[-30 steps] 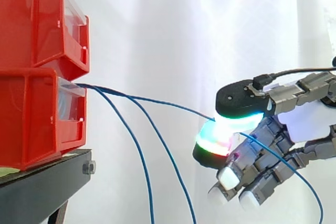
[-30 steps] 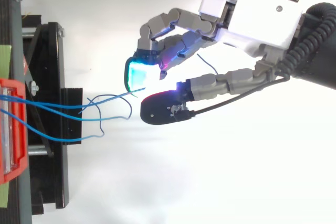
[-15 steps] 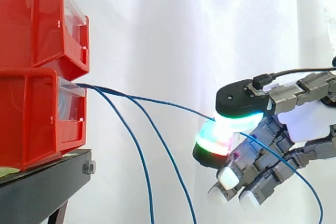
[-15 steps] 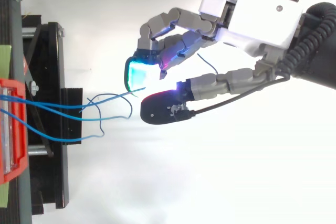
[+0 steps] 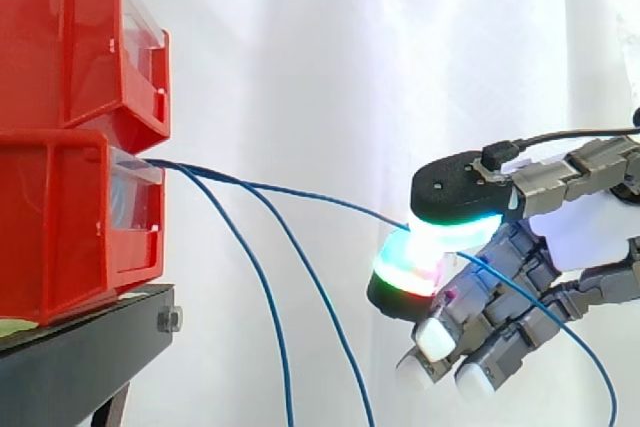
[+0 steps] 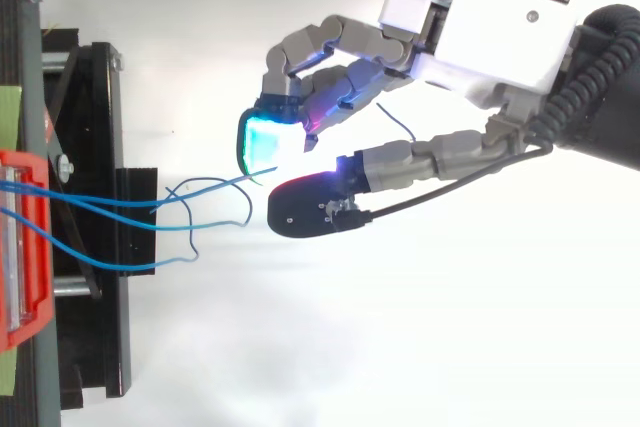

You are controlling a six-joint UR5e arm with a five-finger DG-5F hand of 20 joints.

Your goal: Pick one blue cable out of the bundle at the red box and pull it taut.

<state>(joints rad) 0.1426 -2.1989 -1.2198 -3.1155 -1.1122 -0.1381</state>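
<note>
— Has the hand (image 5: 590, 227) got hold of anything?

— Yes. One thin blue cable (image 5: 320, 198) is pinched between the glowing green-and-red pad (image 5: 405, 267) and the thick black pad above it. The other fingers are curled underneath.

— Where does the cable go?

— Out past the fingertips, in a nearly straight, gently bowed line to the lower of the stacked glossy red plastic bins (image 5: 60, 227), well apart from the hand. Two more blue cables (image 5: 263, 287) droop from the same bin. The free tail curves down in front of the lower fingers.
</note>
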